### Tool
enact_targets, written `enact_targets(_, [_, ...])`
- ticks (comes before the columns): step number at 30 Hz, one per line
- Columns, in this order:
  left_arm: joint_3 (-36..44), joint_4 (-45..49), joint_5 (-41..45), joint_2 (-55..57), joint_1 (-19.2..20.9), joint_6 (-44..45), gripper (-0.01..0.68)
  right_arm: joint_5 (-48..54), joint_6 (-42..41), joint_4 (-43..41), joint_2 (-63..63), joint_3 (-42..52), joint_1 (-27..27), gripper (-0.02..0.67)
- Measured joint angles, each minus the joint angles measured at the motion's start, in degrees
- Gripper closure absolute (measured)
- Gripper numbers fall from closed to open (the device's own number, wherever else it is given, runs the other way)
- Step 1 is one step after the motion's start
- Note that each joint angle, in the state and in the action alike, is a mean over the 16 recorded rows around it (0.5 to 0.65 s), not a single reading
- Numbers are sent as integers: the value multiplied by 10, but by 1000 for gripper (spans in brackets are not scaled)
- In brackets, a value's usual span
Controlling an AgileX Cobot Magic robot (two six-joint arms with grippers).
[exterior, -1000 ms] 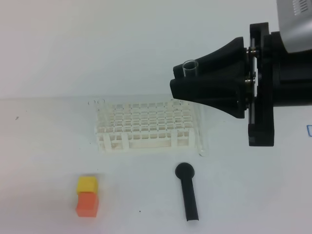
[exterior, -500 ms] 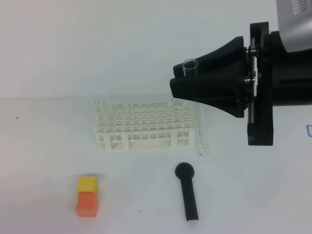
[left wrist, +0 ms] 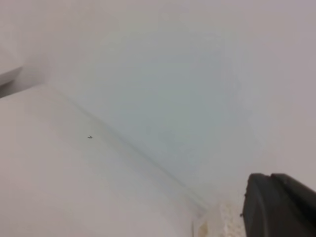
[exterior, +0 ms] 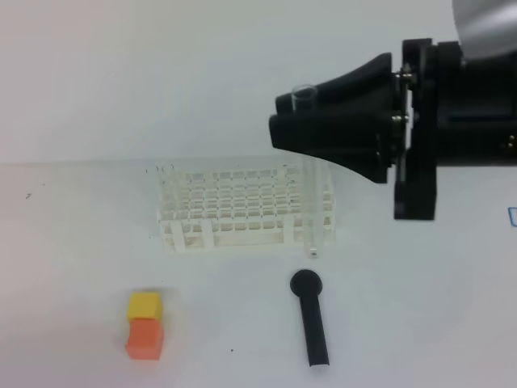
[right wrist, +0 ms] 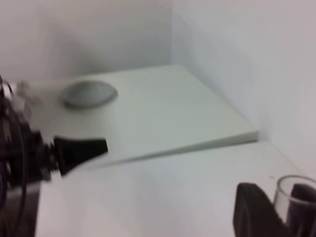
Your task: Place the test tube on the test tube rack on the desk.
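My right gripper [exterior: 279,120] reaches in from the right and is shut on the test tube [exterior: 307,174] just under its open rim. The clear tube hangs upright, and its round bottom shows by the front right corner of the white test tube rack [exterior: 234,206] on the desk [exterior: 81,242]. Whether the tip is over a hole I cannot tell. In the right wrist view the test tube rim [right wrist: 295,197] sits between the black fingers [right wrist: 254,212]. My left gripper [left wrist: 271,197] shows only as a black tip at the lower right, away from the tube.
A black round-headed stick [exterior: 311,319] lies in front of the rack, below the tube. A yellow block just behind an orange block [exterior: 145,325] stands at the front left. The white wall rises right behind the rack.
My right gripper has moved left and slightly up with the tube. The tube's lower end has shifted from right of the rack to its front right corner.
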Motion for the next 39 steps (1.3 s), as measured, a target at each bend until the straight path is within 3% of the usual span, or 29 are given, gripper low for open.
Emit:
enact_targets(5, [0,1,39,-1,13,31,674,8,-57,81,17,0,2,526])
enact_targets(10, [0,-10,91,-3,27,91,674,56,-168,193,29,3,14,526])
enact_targets(22, [1,-43,160,-2,40,246,674,352,-665,604,43,25,110,526])
enact_targets(27, [1,-49,163,-1,40,266,674,406,-827,760,66,33,147,526])
enact_targets(31, [1,-53,163,-1,40,267,674,390,-887,834,97,35,164,526])
enact_targets(39, [3,-54,163,-4,40,268,674,318,-887,898,185,11,169,526])
